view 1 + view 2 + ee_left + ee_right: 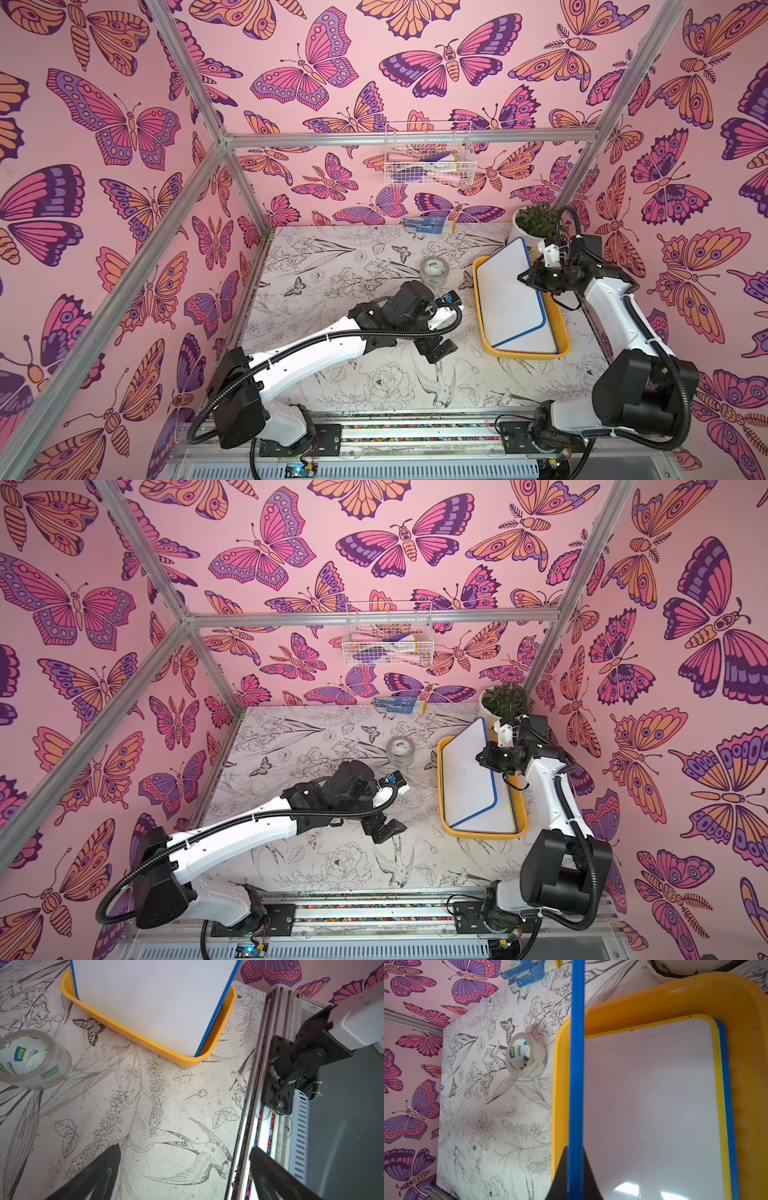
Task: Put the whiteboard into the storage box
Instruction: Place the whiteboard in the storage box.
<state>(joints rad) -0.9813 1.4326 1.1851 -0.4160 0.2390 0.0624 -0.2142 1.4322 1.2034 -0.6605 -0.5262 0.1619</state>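
pinching whiteboard [576, 1064] by raised long edge: right gripper [523, 277], fingers [560, 1176] clamped tight on blue frame. board tilted, opposite long edge down inside storage box [523, 353] (over flat boards [654, 1105] lying there). long axis runs along box length, front to back. left gripper [439, 350] spread wide, empty, above table [332, 270].

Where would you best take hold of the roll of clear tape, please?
Probably by its ring wall, from above: the tape roll lies flat on the table with its hole facing up, so one finger can go inside and one outside.
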